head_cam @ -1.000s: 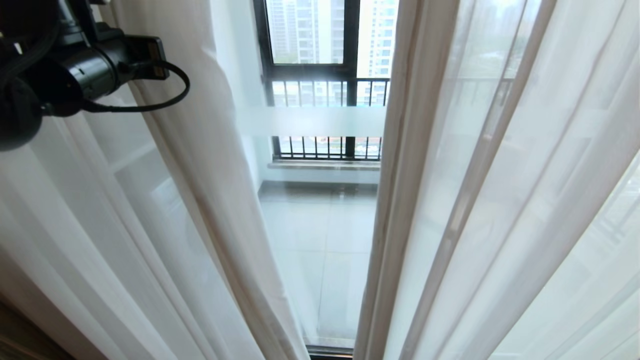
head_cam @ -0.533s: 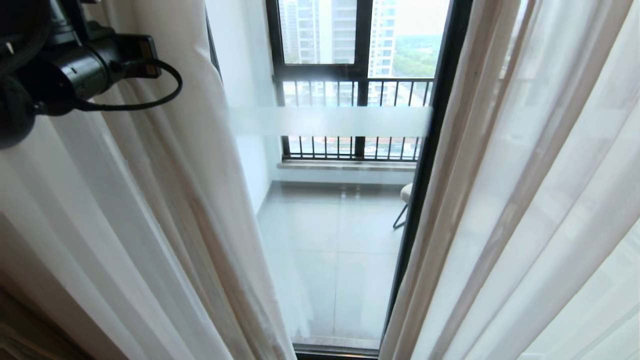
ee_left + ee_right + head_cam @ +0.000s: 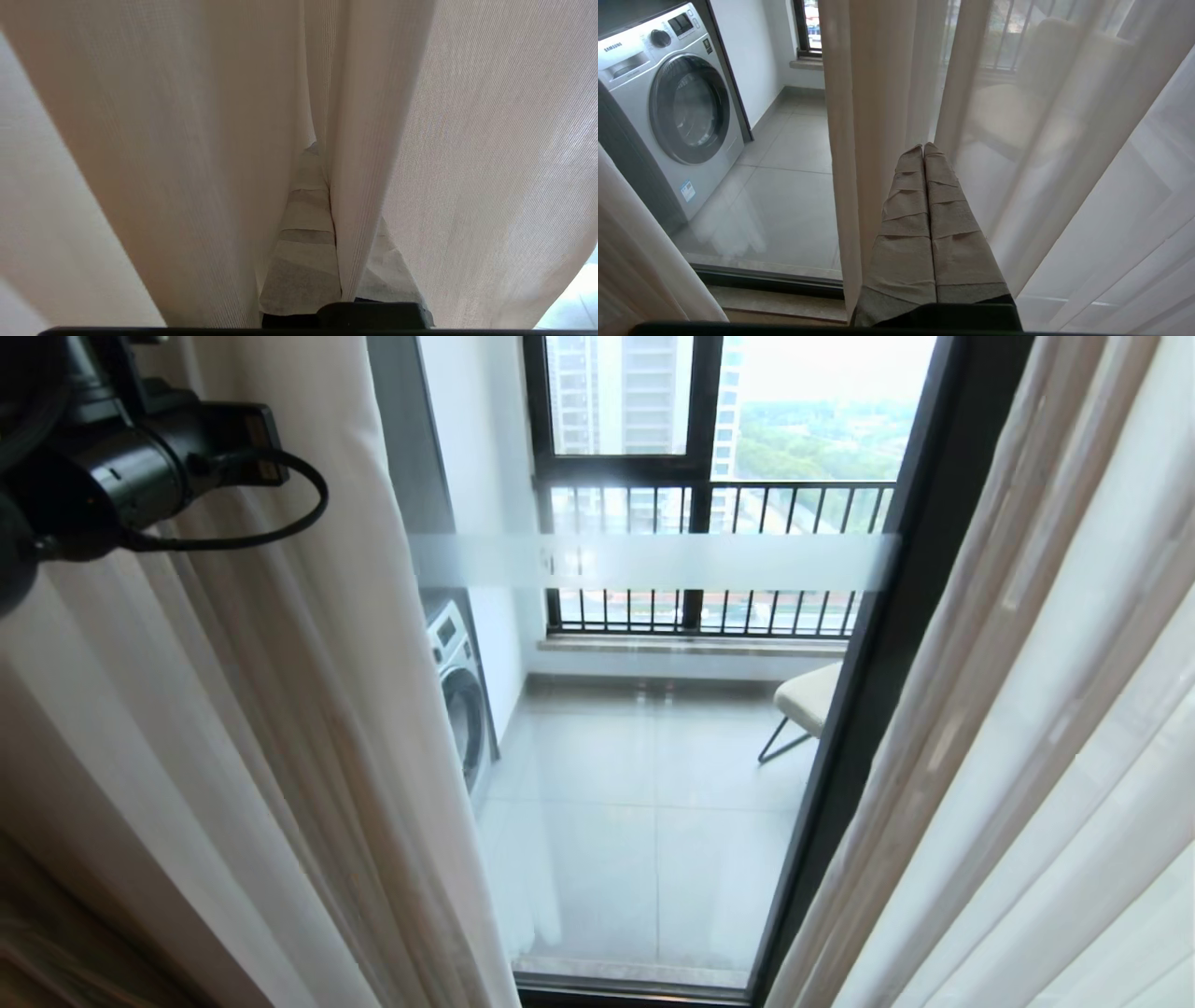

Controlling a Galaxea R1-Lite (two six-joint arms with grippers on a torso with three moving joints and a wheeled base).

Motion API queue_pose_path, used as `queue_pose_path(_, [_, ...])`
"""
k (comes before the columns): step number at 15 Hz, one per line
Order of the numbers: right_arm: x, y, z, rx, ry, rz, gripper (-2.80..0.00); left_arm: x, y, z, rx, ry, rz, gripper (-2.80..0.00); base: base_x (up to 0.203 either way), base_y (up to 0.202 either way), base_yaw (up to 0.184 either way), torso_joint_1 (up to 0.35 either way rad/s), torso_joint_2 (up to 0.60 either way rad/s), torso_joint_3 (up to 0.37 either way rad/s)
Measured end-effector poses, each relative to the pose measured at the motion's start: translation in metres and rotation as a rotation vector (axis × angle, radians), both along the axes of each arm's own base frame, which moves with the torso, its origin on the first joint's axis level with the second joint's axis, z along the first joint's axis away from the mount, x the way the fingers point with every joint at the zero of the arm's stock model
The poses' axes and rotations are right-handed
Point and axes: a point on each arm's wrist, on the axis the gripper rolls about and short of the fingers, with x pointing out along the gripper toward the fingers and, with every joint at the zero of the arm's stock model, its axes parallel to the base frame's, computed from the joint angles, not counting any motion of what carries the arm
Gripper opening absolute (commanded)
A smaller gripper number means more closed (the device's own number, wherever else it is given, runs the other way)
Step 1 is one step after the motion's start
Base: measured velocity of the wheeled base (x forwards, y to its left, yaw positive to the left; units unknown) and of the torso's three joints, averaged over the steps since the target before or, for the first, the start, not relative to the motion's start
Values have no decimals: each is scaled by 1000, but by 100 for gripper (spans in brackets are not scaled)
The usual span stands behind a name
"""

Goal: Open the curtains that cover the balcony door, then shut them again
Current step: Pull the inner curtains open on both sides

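- Your left gripper (image 3: 322,186) was clenched, a curtain fold caught between its fingers; the right gripper (image 3: 924,154) was clenched on the right curtain.
- The curtains (image 3: 308,728) had parted wider than a second before.
- More of the door (image 3: 896,644) showed; opening looked nearly done.

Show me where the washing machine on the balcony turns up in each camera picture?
Head view: the washing machine peeks out behind the glass, just right of the left curtain.
Left wrist view: not in it; only curtain folds.
Right wrist view: large at upper left.
Shared landmark: the grey balcony floor tiles.
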Motion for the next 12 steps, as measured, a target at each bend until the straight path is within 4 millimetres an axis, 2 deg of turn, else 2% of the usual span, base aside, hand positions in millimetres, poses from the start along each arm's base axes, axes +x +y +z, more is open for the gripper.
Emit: queue_pose_path(12, [0,0,0,1,0,0,-280,-6,1,3,-2,-8,0,-280,0,192,1,3,4,1])
